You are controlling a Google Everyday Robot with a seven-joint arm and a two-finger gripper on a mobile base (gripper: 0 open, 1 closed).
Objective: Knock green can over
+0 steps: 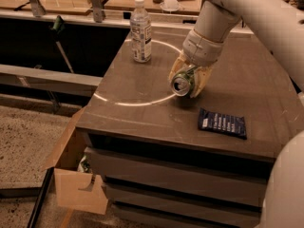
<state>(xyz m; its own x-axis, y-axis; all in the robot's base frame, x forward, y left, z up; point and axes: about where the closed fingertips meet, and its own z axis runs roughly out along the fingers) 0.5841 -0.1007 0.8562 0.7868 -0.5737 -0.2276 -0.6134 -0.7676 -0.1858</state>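
End effector (185, 85): two-finger, tan-coloured, on a white wrist and white robot arm (247, 18) reaching in from the upper right; low over the middle of the worktop (142, 122), fingers angled down and toward the camera. State: opening around the item below, one finger (177, 66) to each side, nothing else held. Green can (182, 83): small aluminium drink can, silver top with pull tab; sits between the fingers, heavily tilted, top turned toward the camera and the front-left, body nearly level; whether its lower side rests on the surface or hangs just above it cannot be made out. Worktop: brown, flat, matte, over a stack of drawers, marked with a pale ring (128, 103); the can lies at the ring's right edge. Packet (222, 123): dark blue, flat, rectangular, pale print; lies near the front right, apart from the can and untouched. Bottle (141, 30): clear plastic, white cap, labelled; upright at the back left, well apart from the end effector. Cardboard box (76, 189): open, on the floor at the lower left. Progress, as judged: the tipping looks largely done, since the can is no longer upright. Outstanding: the can to be left lying on its side on the worktop, the fingers drawn clear; the round body may roll once released.
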